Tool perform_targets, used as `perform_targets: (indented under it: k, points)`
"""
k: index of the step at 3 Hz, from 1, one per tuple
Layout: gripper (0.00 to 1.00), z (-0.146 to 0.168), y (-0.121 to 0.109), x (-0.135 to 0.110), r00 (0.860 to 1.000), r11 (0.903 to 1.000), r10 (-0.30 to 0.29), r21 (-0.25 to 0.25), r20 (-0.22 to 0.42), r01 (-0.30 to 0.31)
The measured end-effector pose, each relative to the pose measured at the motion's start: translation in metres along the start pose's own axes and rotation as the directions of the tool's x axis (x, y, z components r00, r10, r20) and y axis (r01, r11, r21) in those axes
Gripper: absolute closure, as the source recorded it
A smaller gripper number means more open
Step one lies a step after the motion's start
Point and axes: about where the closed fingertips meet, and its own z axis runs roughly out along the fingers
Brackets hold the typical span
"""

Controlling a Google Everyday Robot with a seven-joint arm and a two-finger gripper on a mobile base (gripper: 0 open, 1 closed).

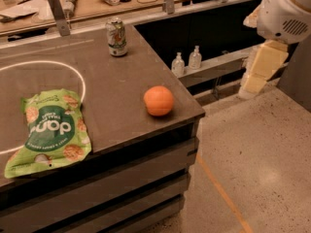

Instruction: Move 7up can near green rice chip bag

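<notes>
The 7up can (pixel 116 36) stands upright at the back of the dark table (pixel 116 96), near its far right edge. The green rice chip bag (pixel 49 131) lies flat at the table's front left, well apart from the can. My gripper (pixel 261 68) hangs off the white arm (pixel 286 11) at the right of the view. It is out beyond the table's right edge, above the floor and far from the can. It holds nothing that I can see.
An orange (pixel 158 100) sits near the table's front right corner, to the right of both can and bag. A white circle line (pixel 53 64) is marked on the table. Two small bottles (pixel 186 62) stand on a lower shelf right of the table. A cluttered counter (pixel 82 1) runs behind.
</notes>
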Motion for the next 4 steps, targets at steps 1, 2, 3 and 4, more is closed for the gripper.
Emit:
perform_targets:
  k: [1, 2, 3, 4]
  points:
    - [0.00, 0.028, -0.038, -0.051, 0.997, 0.9994, -0.022, 0.027, 0.073, 0.020]
    - [0.00, 0.080, -0.078, -0.090, 0.975, 0.9973, 0.028, 0.060, 0.221, -0.042]
    - [0.00, 0.078, -0.094, -0.100, 0.966, 0.9916, 0.021, 0.118, 0.256, -0.053]
    - [0.00, 0.077, -0.093, -0.100, 0.967, 0.9917, 0.019, 0.118, 0.254, -0.051]
